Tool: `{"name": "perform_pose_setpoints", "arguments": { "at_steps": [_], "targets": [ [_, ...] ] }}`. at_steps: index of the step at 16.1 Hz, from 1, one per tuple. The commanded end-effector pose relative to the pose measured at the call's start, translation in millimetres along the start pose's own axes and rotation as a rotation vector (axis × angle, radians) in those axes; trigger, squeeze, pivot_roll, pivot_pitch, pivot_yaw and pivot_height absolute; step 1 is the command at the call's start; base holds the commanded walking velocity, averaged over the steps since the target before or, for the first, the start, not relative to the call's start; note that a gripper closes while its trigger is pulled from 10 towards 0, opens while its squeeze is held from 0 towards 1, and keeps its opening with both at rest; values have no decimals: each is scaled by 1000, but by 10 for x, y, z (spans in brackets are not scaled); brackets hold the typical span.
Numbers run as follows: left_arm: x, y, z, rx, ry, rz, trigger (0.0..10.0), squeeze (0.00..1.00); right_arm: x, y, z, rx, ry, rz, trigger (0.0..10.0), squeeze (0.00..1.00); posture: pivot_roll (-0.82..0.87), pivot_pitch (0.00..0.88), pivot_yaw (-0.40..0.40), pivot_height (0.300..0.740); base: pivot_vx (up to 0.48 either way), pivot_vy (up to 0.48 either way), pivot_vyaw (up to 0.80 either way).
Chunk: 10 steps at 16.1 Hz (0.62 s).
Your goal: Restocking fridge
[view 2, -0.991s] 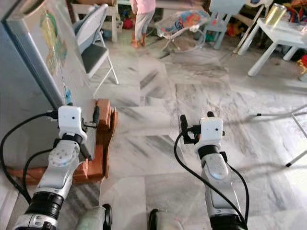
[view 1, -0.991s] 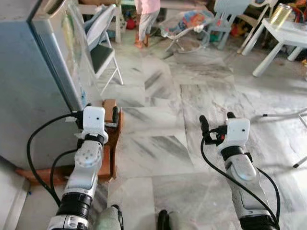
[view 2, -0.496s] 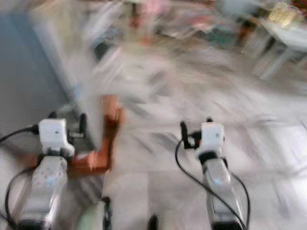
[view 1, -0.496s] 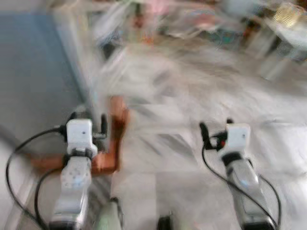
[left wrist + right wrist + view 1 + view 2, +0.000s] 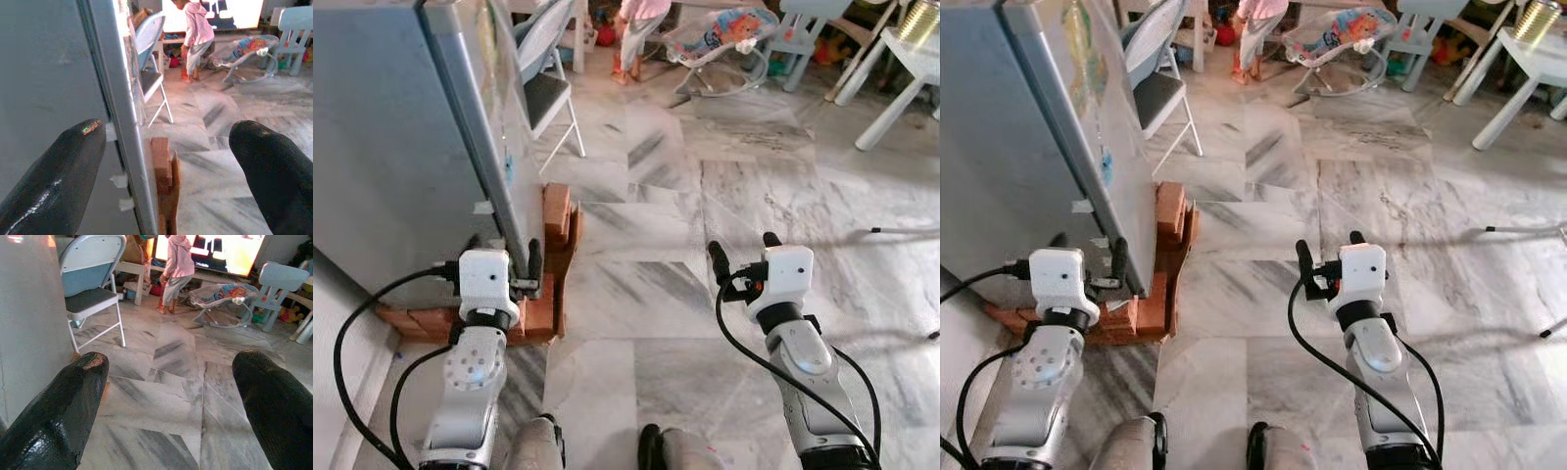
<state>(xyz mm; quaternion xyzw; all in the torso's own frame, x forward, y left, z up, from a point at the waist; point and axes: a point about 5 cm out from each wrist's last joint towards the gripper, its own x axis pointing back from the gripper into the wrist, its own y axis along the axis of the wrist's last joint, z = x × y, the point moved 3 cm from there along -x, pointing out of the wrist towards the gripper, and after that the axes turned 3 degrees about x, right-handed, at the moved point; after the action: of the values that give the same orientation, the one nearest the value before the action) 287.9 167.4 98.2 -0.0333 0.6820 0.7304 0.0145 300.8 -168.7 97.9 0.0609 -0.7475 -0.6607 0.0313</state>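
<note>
The grey fridge [image 5: 401,147] stands at my left, door shut, with stickers on its front face [image 5: 1087,117]. It rests on red bricks [image 5: 555,230]. My left gripper [image 5: 504,253] is open and empty, held low right at the fridge's front corner; in the left wrist view [image 5: 168,142] the door edge [image 5: 122,127] runs between its fingers. My right gripper [image 5: 742,250] is open and empty over the marble floor, about a tile's width to the right of the fridge. The right wrist view [image 5: 171,366] looks across the floor into the room.
A grey folding chair [image 5: 543,93] stands just beyond the fridge. Farther back are a person [image 5: 638,29], a baby bouncer [image 5: 720,39], a blue plastic chair [image 5: 798,24] and a white table [image 5: 911,59] at the right. Marble floor [image 5: 646,284] lies ahead.
The whole picture shifted, so the camera has moved; the fridge's side now takes up more of the left. Both grippers stay open and empty in the same pose.
</note>
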Motion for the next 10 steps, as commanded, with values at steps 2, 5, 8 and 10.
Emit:
{"name": "perform_pose_setpoints", "arguments": {
  "at_steps": [2, 5, 8, 10],
  "targets": [
    [27, -11, -58, 1, -24, 12, 10000, 0, 23, 5, -43, 2, -17, -3, 10000, 0, 110, 109, -77, 740, 261, 0, 0],
    [48, -30, -84, 9, -37, 20, 10000, 0, 19, -7, -39, 3, -13, 3, 10000, 0, 113, 112, -80, 740, 315, 0, 0],
    [52, -33, -88, 10, -37, 25, 10000, 0, 11, -7, -47, 6, -14, 5, 10000, 0, 113, 113, -82, 740, 328, 0, 0],
    [54, -31, -102, 12, -42, 26, 10000, 0, 13, -7, -53, 8, -16, 6, 10000, 0, 109, 115, -82, 740, 326, 0, 0]
  ]
}}
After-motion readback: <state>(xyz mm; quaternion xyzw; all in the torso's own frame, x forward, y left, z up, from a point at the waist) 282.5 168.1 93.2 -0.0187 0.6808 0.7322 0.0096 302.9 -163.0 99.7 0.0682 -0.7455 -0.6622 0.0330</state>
